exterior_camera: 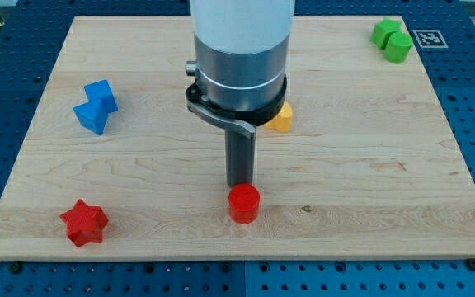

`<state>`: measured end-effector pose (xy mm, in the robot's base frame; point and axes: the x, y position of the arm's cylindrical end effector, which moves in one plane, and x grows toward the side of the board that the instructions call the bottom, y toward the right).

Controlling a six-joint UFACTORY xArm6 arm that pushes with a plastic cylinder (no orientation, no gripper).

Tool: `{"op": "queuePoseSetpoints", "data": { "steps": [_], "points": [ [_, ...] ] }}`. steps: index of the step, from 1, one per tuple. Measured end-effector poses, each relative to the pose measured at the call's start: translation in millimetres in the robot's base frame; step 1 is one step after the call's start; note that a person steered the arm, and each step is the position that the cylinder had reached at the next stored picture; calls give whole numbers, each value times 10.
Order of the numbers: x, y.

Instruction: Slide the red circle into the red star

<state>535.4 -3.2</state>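
step in hand: the approach is judged to be under way — the tip (240, 183) is set close to the red circle (243, 203), but on its upper side, not yet on the side needed for the push.
next move: the circle has to be driven toward the view's left and slightly down, so the tip would have to be brought round to the circle's right side, a little above its middle, before any push is made. a push from the present spot is judged to send the circle toward the board's bottom edge instead.
red circle: lies near the bottom of the wooden board (369, 165), roughly at the middle of its width, upright on its flat face.
red star: the red star (84, 223) sits in the bottom-left corner region, well apart from the circle, with bare wood between the 2.
tip and circle: the tip is seen just above the circle in the view, just beside it; whether the 2 are touching cannot be told.
tool state: no jaws are carried — only 1 straight dark rod, so nothing is held and nothing can be opened or closed.
other blocks: a blue block (96, 106) at upper left, a green block (392, 39) at the top-right corner, and a yellow block (280, 118) partly hidden behind the arm; none lies on the line between circle and star.
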Motion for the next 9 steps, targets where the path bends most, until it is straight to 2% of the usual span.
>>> {"op": "queuePoseSetpoints", "data": {
  "steps": [1,2,3,4,5,6,7,9],
  "points": [
    [-41,405],
    [168,844],
    [587,622],
    [623,-81],
    [622,-234],
    [540,203],
    [134,373],
    [70,-631]
  ]
}}
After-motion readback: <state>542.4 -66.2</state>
